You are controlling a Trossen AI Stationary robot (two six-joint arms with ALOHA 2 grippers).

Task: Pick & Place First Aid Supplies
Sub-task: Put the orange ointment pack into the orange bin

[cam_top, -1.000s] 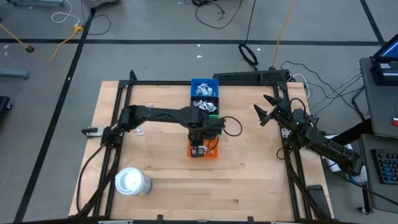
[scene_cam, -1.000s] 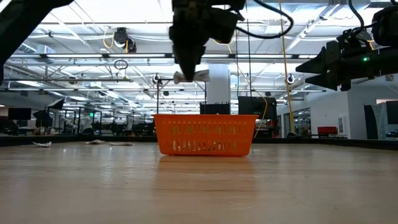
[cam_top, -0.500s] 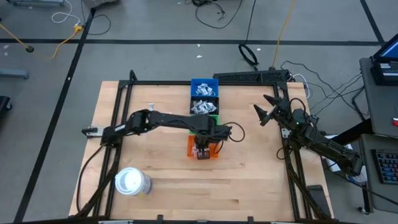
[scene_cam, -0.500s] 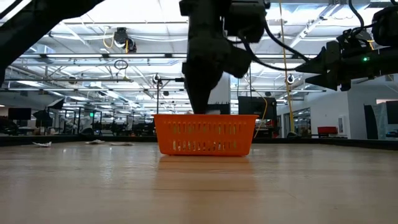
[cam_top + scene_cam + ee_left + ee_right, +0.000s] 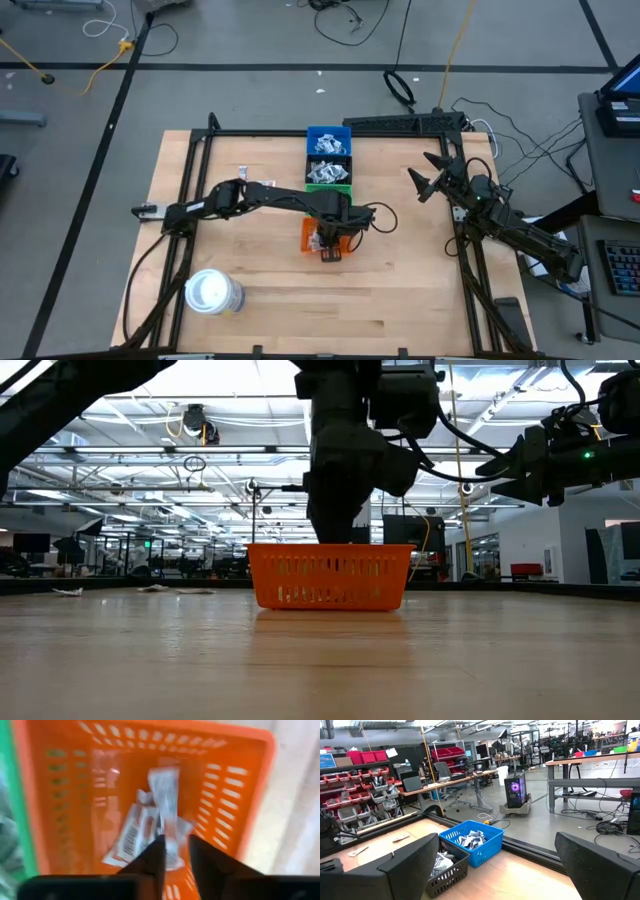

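Seen from above, the left claw (image 5: 331,247), lowered from higher up, is now hanging over the small orange slotted plastic bin (image 5: 312,236) on the pale wooden worktop (image 5: 400,290); the right claw (image 5: 428,175), at the worktop's right edge, is waiting spread wide. From worktop height, the white packet seen dangling a second ago is now hidden below the bin's rim, suggesting a delivery. In the left wrist view, the fingers (image 5: 151,862) are standing narrowly parted, and a slim white packet with reddish print (image 5: 163,792) is lying apart from them atop other white printed packets (image 5: 131,839) inside the bin.
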